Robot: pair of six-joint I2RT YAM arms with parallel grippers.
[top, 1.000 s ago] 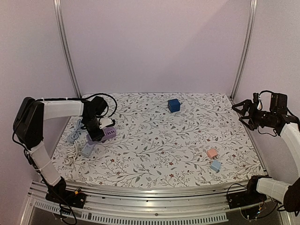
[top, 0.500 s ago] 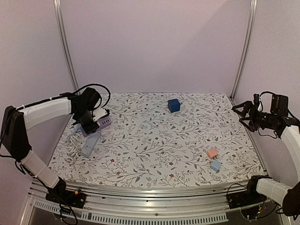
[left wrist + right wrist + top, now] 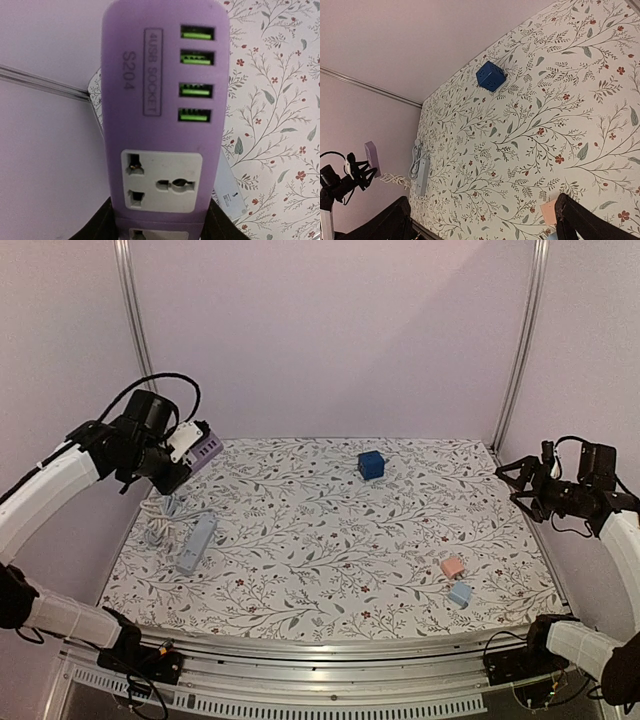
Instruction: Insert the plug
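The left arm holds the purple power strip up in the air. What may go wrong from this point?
1. The left gripper clamps the purple power strip only near one end, so pushing a plug in may lever it loose.
2. A white cable trails on the table beside the pale blue-grey power strip; it may snag.
3. The pink plug and pale blue plug lie close together; the open right gripper may knock one.
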